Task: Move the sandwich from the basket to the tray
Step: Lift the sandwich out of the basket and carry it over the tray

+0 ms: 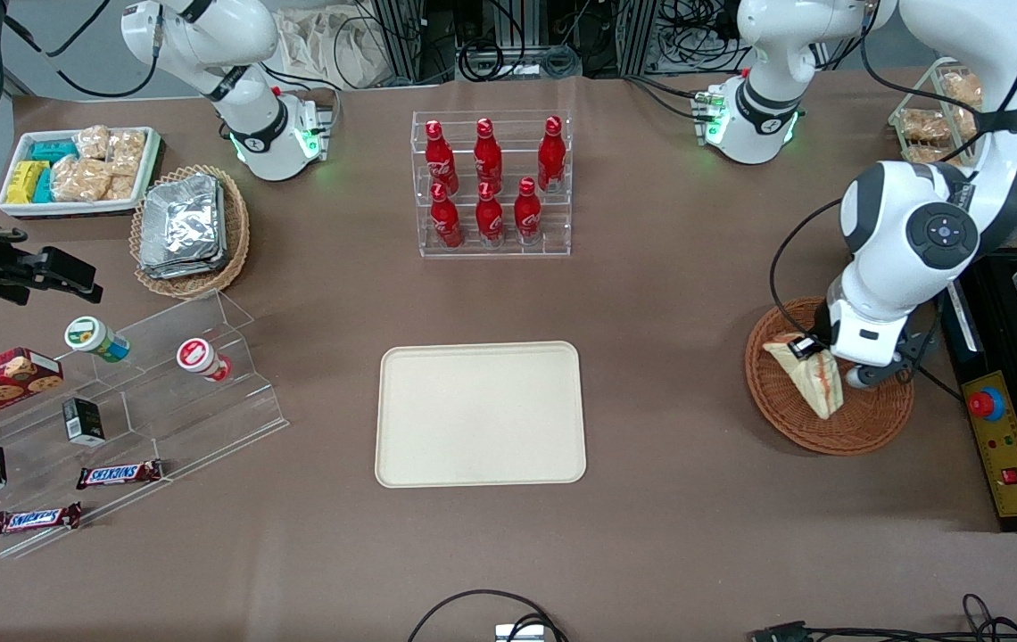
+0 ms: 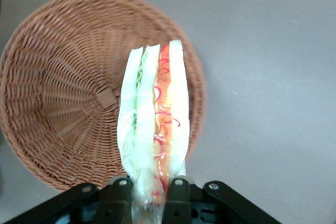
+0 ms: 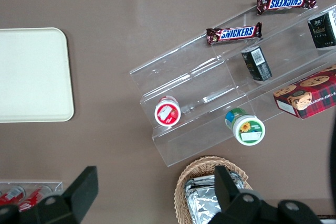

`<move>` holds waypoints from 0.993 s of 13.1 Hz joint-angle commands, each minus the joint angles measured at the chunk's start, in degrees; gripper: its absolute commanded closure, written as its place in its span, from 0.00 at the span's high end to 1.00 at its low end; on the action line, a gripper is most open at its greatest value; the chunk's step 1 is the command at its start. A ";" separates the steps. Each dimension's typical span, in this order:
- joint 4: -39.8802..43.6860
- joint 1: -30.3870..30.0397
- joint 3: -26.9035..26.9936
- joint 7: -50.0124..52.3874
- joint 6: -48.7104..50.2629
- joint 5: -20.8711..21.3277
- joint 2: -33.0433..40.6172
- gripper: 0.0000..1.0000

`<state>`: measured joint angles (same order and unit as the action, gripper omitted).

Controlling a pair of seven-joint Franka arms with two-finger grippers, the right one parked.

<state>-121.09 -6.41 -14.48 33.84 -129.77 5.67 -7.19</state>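
The sandwich [image 1: 810, 375] [image 2: 154, 124] is a pale wrapped wedge with green and red-orange filling. My gripper [image 1: 816, 352] [image 2: 150, 192] is shut on one end of it, one black finger on each side. It hangs just above the reddish-brown wicker basket [image 1: 865, 419] [image 2: 68, 93], which lies toward the working arm's end of the table. In the left wrist view the basket's inside shows bare weave. The cream tray [image 1: 480, 414] [image 3: 31, 74] lies flat at the table's middle with nothing on it, well apart from the basket.
A clear rack of red bottles [image 1: 491, 183] stands farther from the front camera than the tray. Toward the parked arm's end are a tan basket of foil packs [image 1: 187, 227], a white snack bin [image 1: 76, 169] and a clear stepped stand [image 1: 152, 392] with snacks. A black control box [image 1: 1004, 446] lies beside the basket.
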 commanded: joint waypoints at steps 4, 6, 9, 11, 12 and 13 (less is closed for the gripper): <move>7.08 -0.18 -5.54 -7.38 3.11 0.75 -0.54 0.15; 9.98 -0.18 -8.27 -7.30 4.43 0.75 -0.98 0.13; 14.81 0.08 -12.40 -7.21 5.92 0.66 -2.91 0.11; 19.72 2.88 -12.94 -6.95 10.04 0.75 -5.19 0.12; 22.10 4.20 -12.94 -6.86 11.80 0.75 -6.07 0.13; 24.21 6.04 -12.94 -6.77 12.69 0.92 -7.39 0.13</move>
<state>-103.29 -2.98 -27.31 27.25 -120.54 5.67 -10.82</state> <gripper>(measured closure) 0.828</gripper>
